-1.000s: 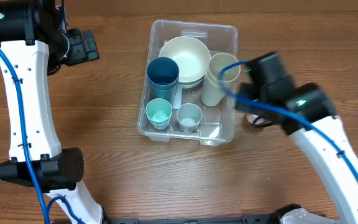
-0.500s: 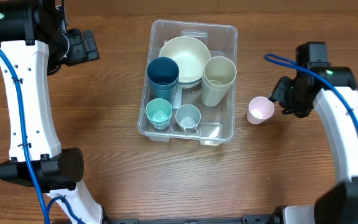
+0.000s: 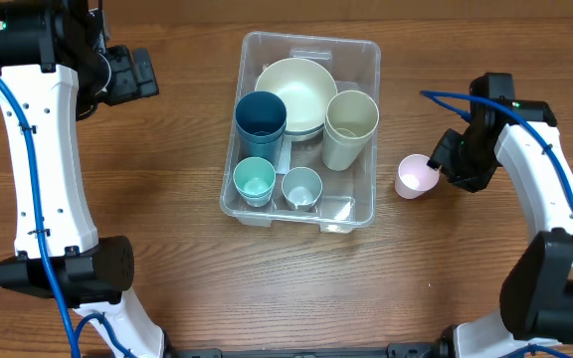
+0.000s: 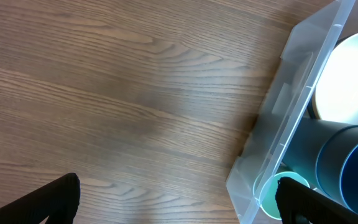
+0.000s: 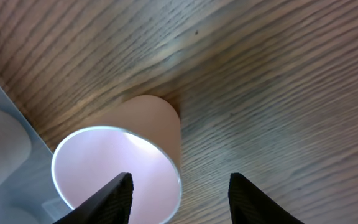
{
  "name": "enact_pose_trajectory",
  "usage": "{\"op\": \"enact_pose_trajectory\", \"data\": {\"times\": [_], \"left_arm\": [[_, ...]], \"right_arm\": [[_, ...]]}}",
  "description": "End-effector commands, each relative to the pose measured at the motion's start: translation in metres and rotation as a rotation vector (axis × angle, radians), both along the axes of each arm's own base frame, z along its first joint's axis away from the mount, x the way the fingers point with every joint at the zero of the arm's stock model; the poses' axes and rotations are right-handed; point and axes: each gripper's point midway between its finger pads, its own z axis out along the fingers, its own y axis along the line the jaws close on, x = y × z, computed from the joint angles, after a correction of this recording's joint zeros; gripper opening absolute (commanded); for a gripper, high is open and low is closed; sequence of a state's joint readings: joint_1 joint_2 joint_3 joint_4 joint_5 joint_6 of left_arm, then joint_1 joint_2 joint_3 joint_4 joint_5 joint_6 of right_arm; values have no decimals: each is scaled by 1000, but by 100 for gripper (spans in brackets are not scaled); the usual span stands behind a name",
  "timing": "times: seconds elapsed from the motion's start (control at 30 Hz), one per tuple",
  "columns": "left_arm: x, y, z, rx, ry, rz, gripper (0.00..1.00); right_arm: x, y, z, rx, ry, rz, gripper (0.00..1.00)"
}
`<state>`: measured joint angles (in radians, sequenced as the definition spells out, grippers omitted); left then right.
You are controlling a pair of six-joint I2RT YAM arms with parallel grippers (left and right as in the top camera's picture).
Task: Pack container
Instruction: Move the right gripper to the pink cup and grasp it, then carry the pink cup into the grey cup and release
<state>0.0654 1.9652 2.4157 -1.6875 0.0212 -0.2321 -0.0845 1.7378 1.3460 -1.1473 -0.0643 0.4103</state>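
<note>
One wooden table (image 3: 187,268) carries the large clear rectangular plastic container (image 3: 311,46) at its middle, holding a cream bowl (image 3: 296,89) and several cups. Just beside it stands a small pink cup (image 3: 416,176), my right gripper (image 5: 179,199) parted astride its rim. My left gripper (image 4: 173,211) hovers wide apart, empty.

Several cups (image 3: 261,114), two bowls (image 3: 294,89), one container (image 3: 311,48)
</note>
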Motion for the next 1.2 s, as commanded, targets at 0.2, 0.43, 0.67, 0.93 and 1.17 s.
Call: {"op": "enact_pose_trajectory", "data": {"times": [0.2, 0.43, 0.67, 0.93, 1.17], "left_arm": [[0, 0, 3, 12, -10, -19, 100], [-1, 0, 3, 12, -9, -19, 100], [-1, 0, 3, 13, -9, -19, 100], [0, 0, 3, 12, -10, -19, 100], [-1, 0, 3, 12, -9, -19, 100]], "right_arm": [[-6, 10, -22, 60, 32, 21, 46], [-7, 12, -32, 71, 26, 5, 24], [-7, 12, -29, 73, 23, -31, 4], [-10, 12, 39, 60, -113, -25, 4], [-37, 28, 115, 56, -306, 28, 4]]}}
